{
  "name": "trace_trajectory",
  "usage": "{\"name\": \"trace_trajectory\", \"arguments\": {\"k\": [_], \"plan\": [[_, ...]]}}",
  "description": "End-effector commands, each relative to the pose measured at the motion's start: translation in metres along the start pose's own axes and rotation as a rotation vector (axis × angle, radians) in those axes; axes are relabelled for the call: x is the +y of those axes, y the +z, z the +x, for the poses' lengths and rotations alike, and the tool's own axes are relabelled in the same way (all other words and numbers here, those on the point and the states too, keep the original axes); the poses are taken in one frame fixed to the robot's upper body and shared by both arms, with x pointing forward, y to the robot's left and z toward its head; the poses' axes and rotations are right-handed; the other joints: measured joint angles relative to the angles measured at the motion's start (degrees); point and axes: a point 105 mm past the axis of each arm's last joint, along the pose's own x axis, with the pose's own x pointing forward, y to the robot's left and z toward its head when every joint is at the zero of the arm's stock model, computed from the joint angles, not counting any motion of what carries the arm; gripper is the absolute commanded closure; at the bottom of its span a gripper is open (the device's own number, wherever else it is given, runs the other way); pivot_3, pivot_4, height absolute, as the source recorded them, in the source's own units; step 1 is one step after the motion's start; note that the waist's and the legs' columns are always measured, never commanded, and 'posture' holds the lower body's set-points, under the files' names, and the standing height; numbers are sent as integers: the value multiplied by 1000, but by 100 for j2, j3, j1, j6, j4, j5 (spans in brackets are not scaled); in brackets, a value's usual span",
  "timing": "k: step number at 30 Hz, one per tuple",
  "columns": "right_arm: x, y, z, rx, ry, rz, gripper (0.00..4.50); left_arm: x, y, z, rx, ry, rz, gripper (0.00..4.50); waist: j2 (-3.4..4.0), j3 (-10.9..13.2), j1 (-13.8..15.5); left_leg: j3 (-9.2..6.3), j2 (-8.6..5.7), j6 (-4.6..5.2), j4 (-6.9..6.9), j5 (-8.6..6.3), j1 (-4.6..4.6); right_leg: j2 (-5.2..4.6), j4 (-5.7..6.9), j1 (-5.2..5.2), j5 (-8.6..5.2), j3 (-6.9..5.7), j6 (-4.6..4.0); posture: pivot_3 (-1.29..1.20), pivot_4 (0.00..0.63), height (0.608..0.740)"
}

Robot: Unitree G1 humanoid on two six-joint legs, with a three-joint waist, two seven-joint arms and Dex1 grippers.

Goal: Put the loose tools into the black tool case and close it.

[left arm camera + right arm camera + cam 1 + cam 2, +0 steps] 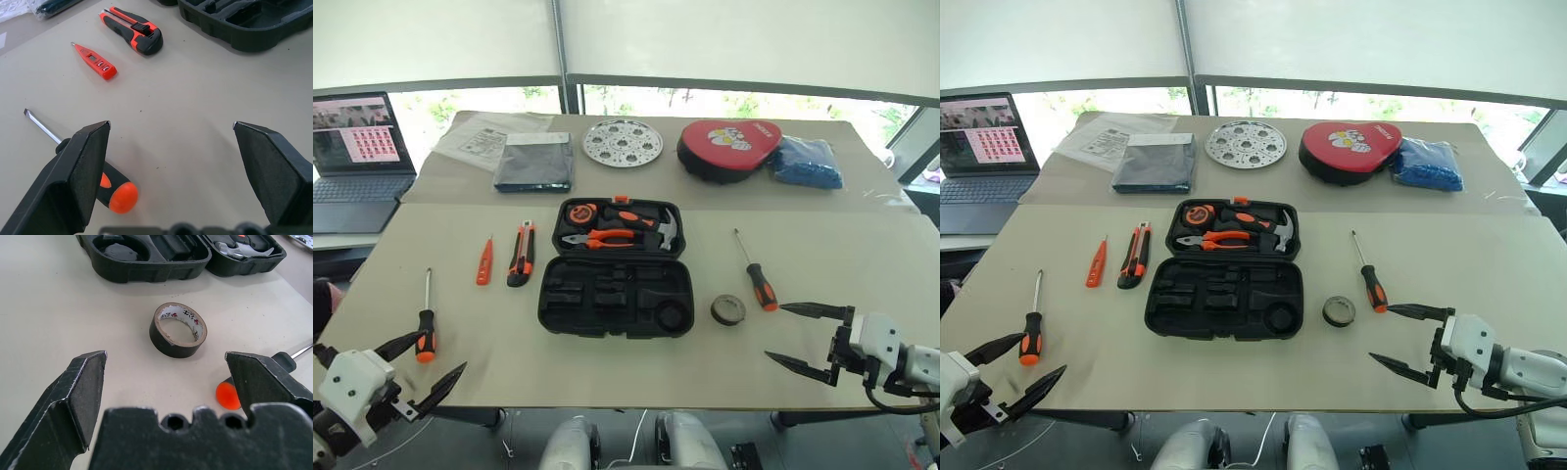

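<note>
— Tools first: what lies nearest?

— At lower left of the head view, an orange-and-black-handled flat screwdriver [426, 323] lies on the beige table [862, 255], loose, just beyond the left gripper [423, 362]. That gripper's two black fingers are spread wide, holding nothing.

— And lower right?

— The right gripper [793, 335] hangs at the table's near edge, its fingers equally wide apart and empty. Just beyond it sit a small dark tape roll [727, 309], standing on its rim side with the hole up, and a second long screwdriver with an orange-black handle [757, 274], its shaft pointing to the far side.

— Where is the case?

— The rectangular black plastic tool case [615, 294] lies open in the centre of the frame, its near half showing empty moulded slots. The far half holds orange-handled pliers [603, 237], a hammer [658, 227] and a tape measure [578, 212].

— Anything left of it?

— An orange-black utility knife [521, 253] beside the case, and a slim orange tester screwdriver [484, 261] left of the knife, apart from it.

— Further back?

— A flat dark grey pouch [534, 162], a round perforated metal disc [623, 142], a round red-and-black pad [728, 149] and a blue bundle [808, 162]; an open laptop [357, 162] at upper left.
</note>
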Motion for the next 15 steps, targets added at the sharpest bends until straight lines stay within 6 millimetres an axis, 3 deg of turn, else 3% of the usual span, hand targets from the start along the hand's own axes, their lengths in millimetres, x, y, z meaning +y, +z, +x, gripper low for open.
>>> {"name": "trace_trajectory", "arguments": {"k": [1, 6, 8, 12, 15], "plan": [[-4, 17, 5, -62, -8, -35, 0, 11, 5, -5, -10, 44, -48, 195, 0, 0, 2, 0, 0, 0, 0, 0, 0, 0, 0, 0, 0, 0, 0, 0, 150, 740], [-12, 63, 31, -341, -106, -41, 0, 51, -6, -42, 6, 352, -271, 195, -4, 0, -80, -1, 20, -3, 0, 1, 3, 8, 8, -4, 12, -7, 19, 0, 150, 740], [-8, 84, 33, -476, -102, -35, 0, 54, -10, -61, 24, 439, -337, 195, -2, 0, -97, -1, 22, -6, -1, 0, 2, 6, 12, -7, 13, -8, 23, 0, 150, 740], [13, 111, 42, -637, 2, -65, 0, 38, -45, -104, 223, 562, -579, 195, -25, -2, -136, 0, 21, -8, -2, -13, -3, 4, 1, -8, 10, -11, 26, 0, 150, 740], [18, 115, 45, -672, 41, -79, 0, 43, -41, -105, 206, 588, -630, 195, -24, 3, -48, -3, 20, -7, 2, -20, 3, 2, 2, -3, -8, -14, 17, 0, 150, 740]]}}
